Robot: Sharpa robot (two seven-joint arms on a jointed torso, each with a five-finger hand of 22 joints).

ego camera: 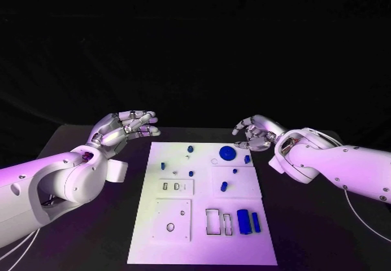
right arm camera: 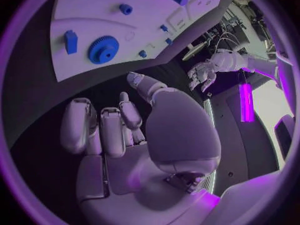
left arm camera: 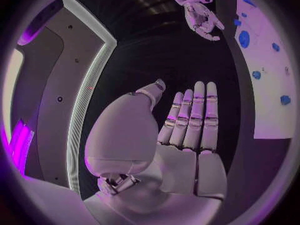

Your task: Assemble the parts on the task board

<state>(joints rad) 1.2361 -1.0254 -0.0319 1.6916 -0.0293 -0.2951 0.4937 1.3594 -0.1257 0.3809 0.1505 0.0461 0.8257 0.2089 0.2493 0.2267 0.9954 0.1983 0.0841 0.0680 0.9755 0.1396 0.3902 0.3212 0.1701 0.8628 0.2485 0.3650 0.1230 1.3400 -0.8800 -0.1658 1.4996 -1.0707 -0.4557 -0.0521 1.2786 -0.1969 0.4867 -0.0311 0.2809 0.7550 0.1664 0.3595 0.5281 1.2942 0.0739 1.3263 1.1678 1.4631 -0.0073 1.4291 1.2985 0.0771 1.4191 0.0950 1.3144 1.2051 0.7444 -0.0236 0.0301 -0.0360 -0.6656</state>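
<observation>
The white task board (ego camera: 204,231) lies in the middle of the black table. A blue gear (ego camera: 227,151) sits near its far edge, with small blue parts (ego camera: 191,173) scattered around the upper half. A large blue cylinder (ego camera: 243,219) and a slimmer blue piece (ego camera: 256,222) lie at the near right. My left hand (ego camera: 126,129) hovers past the board's far left corner, its fingers (left arm camera: 197,115) straight and holding nothing. My right hand (ego camera: 254,133) hovers just beyond the gear, its fingers (right arm camera: 100,130) loosely curled and holding nothing. From the right wrist, the gear (right arm camera: 103,49) and a blue block (right arm camera: 70,41) show on the board (right arm camera: 94,15).
Rectangular slots (ego camera: 212,221) are cut in the board beside the large cylinder, and a square plate with a ring hole (ego camera: 170,227) lies at the near left. Bare black table (ego camera: 317,226) runs along both sides of the board.
</observation>
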